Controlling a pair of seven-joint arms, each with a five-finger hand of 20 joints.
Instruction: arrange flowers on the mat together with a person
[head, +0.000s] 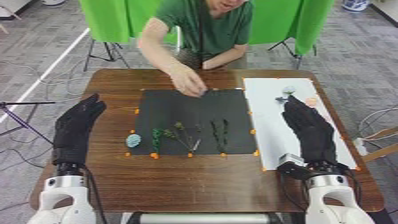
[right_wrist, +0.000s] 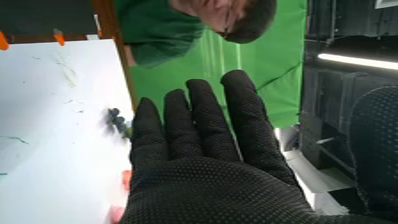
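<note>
Right hand (head: 307, 125): you had it open.
Left hand (head: 76, 125): was open too.
Pink flower (head: 312, 101): was probably light, soft (easily squashed); you needed to pinch under its petals.

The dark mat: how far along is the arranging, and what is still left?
It looks partly done: green stems lie on the dark mat, with a pale blue flower at its left edge. At its far edge, a person's hand seems to hold something small. The robot's right hand is empty. Pink flowers on the white sheet probably remain.
</note>
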